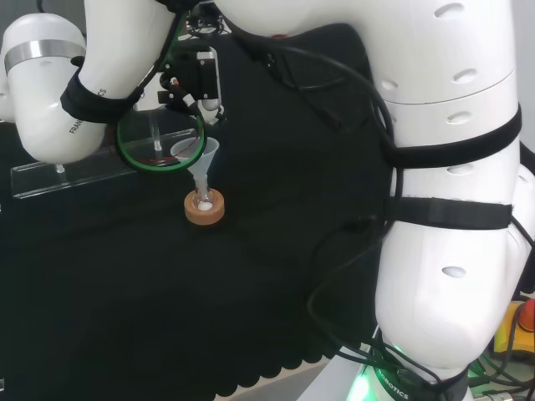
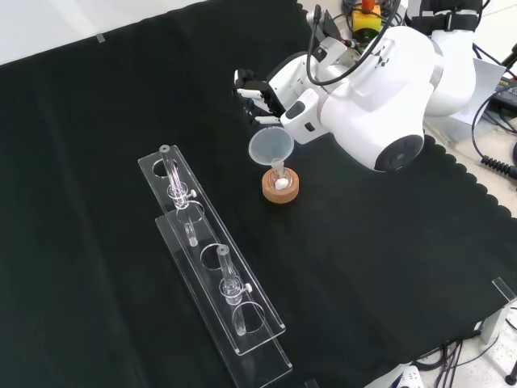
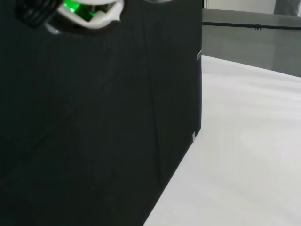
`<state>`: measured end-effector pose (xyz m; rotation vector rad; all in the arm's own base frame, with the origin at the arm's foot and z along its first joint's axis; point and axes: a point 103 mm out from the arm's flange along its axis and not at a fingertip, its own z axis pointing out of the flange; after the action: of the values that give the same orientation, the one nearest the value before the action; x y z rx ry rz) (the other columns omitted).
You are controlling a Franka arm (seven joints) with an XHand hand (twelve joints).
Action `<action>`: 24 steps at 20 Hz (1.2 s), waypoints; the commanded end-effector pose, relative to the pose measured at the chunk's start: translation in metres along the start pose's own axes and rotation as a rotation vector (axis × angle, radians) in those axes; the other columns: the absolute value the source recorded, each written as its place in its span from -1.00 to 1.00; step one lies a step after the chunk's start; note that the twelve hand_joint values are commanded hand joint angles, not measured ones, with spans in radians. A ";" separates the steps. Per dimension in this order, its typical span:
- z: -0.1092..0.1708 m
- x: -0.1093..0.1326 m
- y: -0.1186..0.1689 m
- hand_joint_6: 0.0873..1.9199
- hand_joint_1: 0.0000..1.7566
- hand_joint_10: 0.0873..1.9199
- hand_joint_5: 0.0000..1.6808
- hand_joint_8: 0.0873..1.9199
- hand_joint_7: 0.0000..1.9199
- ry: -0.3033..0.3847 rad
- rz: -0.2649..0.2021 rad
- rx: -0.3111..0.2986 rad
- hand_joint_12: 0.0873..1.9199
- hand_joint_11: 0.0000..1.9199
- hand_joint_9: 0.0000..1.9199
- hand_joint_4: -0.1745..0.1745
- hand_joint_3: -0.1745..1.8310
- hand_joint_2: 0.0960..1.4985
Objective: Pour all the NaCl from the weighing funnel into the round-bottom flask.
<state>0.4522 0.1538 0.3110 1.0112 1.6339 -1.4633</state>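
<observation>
Flask (image 2: 279, 185) just below hand (image 2: 271, 90)

A: Head view: behind and above the arm's base, facing the black cloth (image 1: 251, 317).
B: Front view: from the side, looking down. Both share the cork stand (image 1: 205, 208). Wrist view: close to the cloth.

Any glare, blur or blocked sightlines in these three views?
Head view: the arm's white links block much of the bench, and the clear funnel is faint against the black cloth. Front view: even light, with the funnel, cork ring and clear rack readable. Wrist view: a blurred white part with green glow, then cloth and a pale floor.
</observation>
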 end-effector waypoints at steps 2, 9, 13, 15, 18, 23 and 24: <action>0.005 0.000 -0.001 -0.40 0.28 -1.00 0.52 -0.81 0.44 0.045 -0.003 -0.004 -0.12 0.09 0.55 1.00 -0.23 -0.16; 0.011 0.000 -0.002 -0.40 0.28 -1.00 0.52 -0.81 0.44 0.102 -0.006 -0.016 -0.12 0.09 0.55 1.00 -0.23 -0.16; 0.017 -0.003 -0.003 -0.40 0.28 -1.00 0.52 -0.81 0.44 0.149 -0.004 -0.028 -0.13 0.09 0.55 1.00 -0.23 -0.16; 0.021 -0.005 -0.003 -0.40 0.28 -1.00 0.52 -0.81 0.44 0.167 -0.003 -0.040 -0.13 0.09 0.55 1.00 -0.23 -0.16; 0.027 -0.009 -0.004 -0.40 0.28 -1.00 0.52 -0.81 0.44 0.229 0.000 -0.057 -0.13 0.09 0.55 1.00 -0.23 -0.16; 0.039 -0.014 -0.005 -0.40 0.28 -1.00 0.52 -0.81 0.44 0.315 0.005 -0.080 -0.13 0.10 0.55 1.00 -0.23 -0.16; 0.041 -0.015 -0.005 -0.40 0.28 -1.00 0.52 -0.81 0.44 0.341 0.006 -0.083 -0.13 0.10 0.55 1.00 -0.23 -0.16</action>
<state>0.4550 0.1243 0.3224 1.2011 1.8389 -1.3028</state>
